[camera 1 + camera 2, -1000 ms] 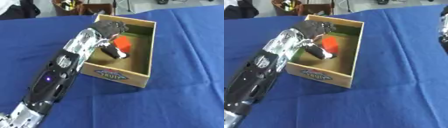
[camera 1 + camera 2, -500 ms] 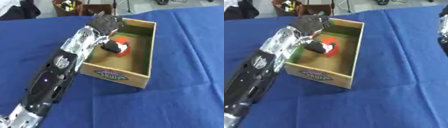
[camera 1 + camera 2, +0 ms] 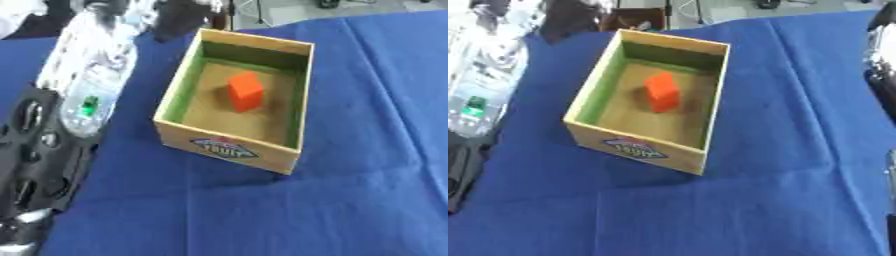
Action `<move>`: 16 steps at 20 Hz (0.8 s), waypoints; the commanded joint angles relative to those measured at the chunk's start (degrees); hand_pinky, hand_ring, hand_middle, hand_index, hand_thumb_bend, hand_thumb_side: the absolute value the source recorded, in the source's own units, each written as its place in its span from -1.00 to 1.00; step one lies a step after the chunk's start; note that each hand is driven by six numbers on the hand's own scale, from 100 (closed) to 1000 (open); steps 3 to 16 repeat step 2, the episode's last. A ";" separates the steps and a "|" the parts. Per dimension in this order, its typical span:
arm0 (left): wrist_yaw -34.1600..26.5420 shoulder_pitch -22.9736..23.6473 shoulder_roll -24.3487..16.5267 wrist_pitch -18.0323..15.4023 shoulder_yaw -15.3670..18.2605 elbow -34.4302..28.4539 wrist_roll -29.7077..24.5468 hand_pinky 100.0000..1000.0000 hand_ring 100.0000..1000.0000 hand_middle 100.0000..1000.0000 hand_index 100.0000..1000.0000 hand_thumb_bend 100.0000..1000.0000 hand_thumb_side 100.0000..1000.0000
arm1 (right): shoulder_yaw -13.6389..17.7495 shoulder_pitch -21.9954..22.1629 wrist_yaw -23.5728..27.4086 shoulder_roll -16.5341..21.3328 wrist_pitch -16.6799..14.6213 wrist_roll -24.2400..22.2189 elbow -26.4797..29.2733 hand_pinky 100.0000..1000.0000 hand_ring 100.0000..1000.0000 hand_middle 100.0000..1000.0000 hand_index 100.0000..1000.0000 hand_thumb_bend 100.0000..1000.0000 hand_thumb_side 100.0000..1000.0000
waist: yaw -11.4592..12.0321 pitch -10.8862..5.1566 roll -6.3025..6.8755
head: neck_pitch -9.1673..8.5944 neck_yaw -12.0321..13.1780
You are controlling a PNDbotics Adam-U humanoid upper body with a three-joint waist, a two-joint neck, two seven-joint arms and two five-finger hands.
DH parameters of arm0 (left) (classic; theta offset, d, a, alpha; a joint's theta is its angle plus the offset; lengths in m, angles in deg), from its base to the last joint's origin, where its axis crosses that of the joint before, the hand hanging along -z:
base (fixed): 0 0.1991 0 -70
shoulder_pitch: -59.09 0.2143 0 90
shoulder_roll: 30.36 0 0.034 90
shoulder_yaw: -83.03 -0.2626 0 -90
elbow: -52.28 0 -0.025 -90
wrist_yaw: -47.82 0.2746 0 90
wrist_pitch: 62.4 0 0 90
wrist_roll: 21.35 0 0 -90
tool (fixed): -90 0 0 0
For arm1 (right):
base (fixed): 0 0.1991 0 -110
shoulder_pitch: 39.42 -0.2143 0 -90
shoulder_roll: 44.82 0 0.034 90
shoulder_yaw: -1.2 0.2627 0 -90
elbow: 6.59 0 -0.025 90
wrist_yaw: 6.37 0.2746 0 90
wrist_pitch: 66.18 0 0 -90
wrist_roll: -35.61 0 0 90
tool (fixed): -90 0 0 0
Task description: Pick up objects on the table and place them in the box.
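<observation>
Beyond the box (image 3: 229, 148) holding an orange block (image 3: 246, 91), left hand (image 3: 179, 17) blurred, fingers' state unclear.

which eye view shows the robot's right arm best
The right eye view: the right arm shows as a dark and silver strip along the right edge, above the blue cloth. The left eye view shows none of it. Its hand shows only partly, at the right eye view's top right edge.

Even, bright light from overhead, both views soft all over. Left arm (image 3: 83, 85) heavily motion-smeared, silver parts glaring white. Box (image 3: 229, 150) walls shade its floor; soft shadow beside the block (image 3: 246, 91). Cloth (image 3: 798, 150) matte, faint creases.
</observation>
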 commanded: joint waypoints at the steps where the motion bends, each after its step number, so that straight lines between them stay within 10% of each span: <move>1: -14.32 2.43 -3.53 1.42 4.13 -7.79 9.92 -0.60 -0.19 -0.15 0.43 -1.00 0.50 | 0.63 -0.37 0.12 1.36 -0.08 0.56 0.85 0.41 0.18 0.04 0.48 -1.00 -0.07 | 0.33 -1.62 -0.41 | 0.25 -0.45; 16: -17.17 3.93 -4.30 1.08 4.90 -9.22 12.78 -0.60 -0.18 -0.15 0.44 -1.00 0.50 | 0.72 -0.39 0.12 1.42 -0.10 0.68 0.85 0.41 0.18 0.04 0.48 -1.00 -0.07 | 0.50 -1.62 -0.48 | 0.24 -0.50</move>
